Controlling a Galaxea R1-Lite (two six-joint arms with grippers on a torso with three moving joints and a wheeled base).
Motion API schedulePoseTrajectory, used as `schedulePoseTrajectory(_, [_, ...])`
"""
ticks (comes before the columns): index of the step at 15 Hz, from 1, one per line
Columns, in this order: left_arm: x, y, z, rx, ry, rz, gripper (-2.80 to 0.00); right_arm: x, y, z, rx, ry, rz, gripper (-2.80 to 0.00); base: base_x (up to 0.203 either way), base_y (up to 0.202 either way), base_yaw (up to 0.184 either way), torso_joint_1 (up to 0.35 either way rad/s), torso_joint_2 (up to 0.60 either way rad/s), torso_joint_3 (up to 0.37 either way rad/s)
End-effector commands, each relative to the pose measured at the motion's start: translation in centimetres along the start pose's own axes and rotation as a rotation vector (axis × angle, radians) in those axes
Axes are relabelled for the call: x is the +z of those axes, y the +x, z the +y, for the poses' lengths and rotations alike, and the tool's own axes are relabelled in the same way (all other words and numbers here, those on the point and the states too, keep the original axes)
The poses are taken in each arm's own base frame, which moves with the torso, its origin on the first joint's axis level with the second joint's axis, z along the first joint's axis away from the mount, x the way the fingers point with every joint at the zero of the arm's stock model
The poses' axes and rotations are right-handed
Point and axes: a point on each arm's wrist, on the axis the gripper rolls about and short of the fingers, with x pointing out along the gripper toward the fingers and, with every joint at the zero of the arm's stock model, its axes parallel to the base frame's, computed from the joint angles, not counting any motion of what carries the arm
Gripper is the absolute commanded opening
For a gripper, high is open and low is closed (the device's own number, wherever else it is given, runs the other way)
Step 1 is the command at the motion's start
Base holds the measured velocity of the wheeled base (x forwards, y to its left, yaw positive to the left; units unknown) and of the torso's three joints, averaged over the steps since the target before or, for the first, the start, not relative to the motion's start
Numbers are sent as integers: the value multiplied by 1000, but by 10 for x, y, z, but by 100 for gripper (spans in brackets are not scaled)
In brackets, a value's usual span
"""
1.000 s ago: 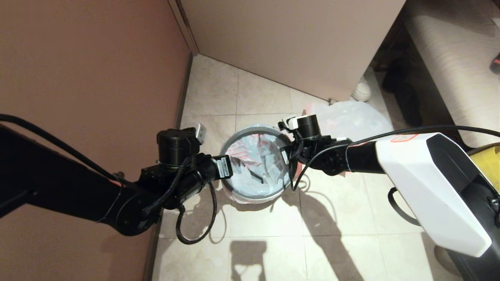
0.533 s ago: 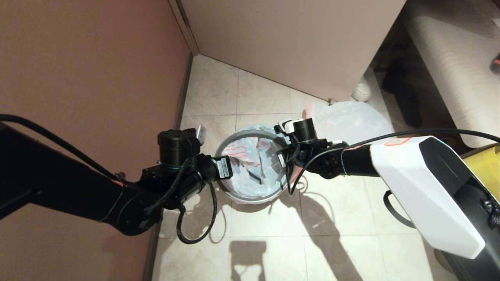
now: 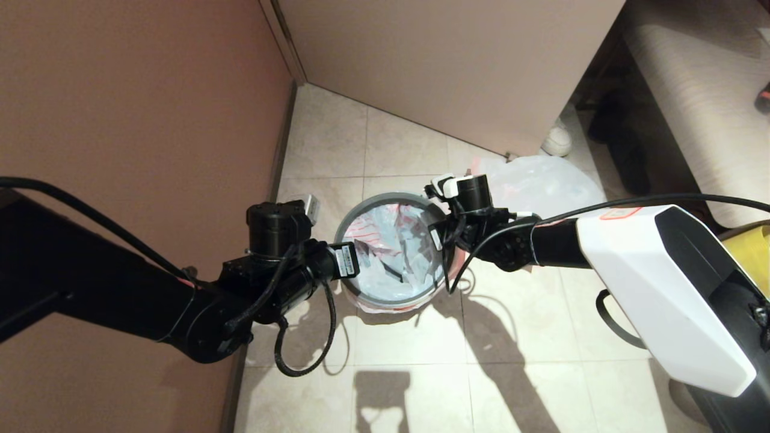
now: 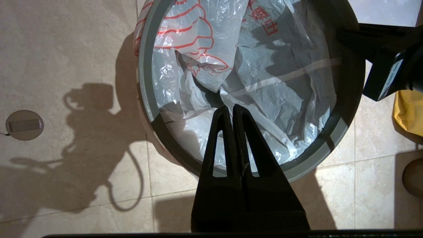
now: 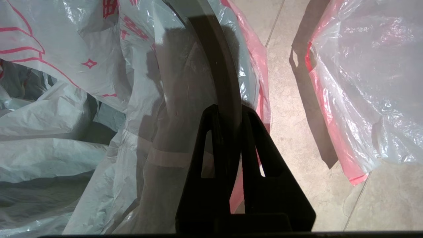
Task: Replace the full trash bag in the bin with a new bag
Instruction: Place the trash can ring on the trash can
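Observation:
The bin [image 4: 351, 76] stands on the tiled floor, its black wall showing only as a dark band. The new bag [image 4: 284, 86], white with red drawing and characters, lines it loosely [image 3: 391, 264]; its pink hem hangs outside [image 5: 261, 82]. The grey hoop [image 3: 385, 196] lies round the bag's mouth. My right gripper [image 5: 228, 109] is shut on the hoop [image 5: 228, 86] at the bin's right side. My left gripper [image 4: 230, 107] hangs shut and empty over the bag near the bin's left side. The full trash bag [image 3: 541, 183] lies on the floor behind the right arm, also in the right wrist view [image 5: 370, 82].
A brown wall [image 3: 138, 108] runs close along the left, and a cabinet front [image 3: 445, 60] closes the back. A yellow fabric bag [image 3: 749, 252] sits at the right, and a round floor drain [image 4: 24, 125] lies left of the bin. Open tiles [image 3: 421, 373] stretch in front.
My right gripper moved slightly left with the hoop, then came back right; the hoop now lies round the bag's mouth, with the pink hem showing below it. The left arm shifted slightly.

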Motion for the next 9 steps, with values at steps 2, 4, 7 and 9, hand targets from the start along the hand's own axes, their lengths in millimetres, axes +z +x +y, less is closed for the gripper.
schedulePoseTrajectory(2, [0,0,0,1,-3,-4,-280,1,1,-7,-15,6,-5,-280,0,0,0,0,0,0])
schedulePoseTrajectory(4, [0,1,0,1,-2,-3,-280,-4,5,-7,-15,3,7,-280,0,0,0,0,0,0])
schedulePoseTrajectory(7, [-2,2,0,2,-2,1,-280,-11,10,-4,-9,-2,21,-280,0,0,0,0,0,0])
schedulePoseTrajectory(9, [-3,2,0,2,-1,4,-280,-13,12,-3,-7,-3,24,-280,0,0,0,0,0,0])
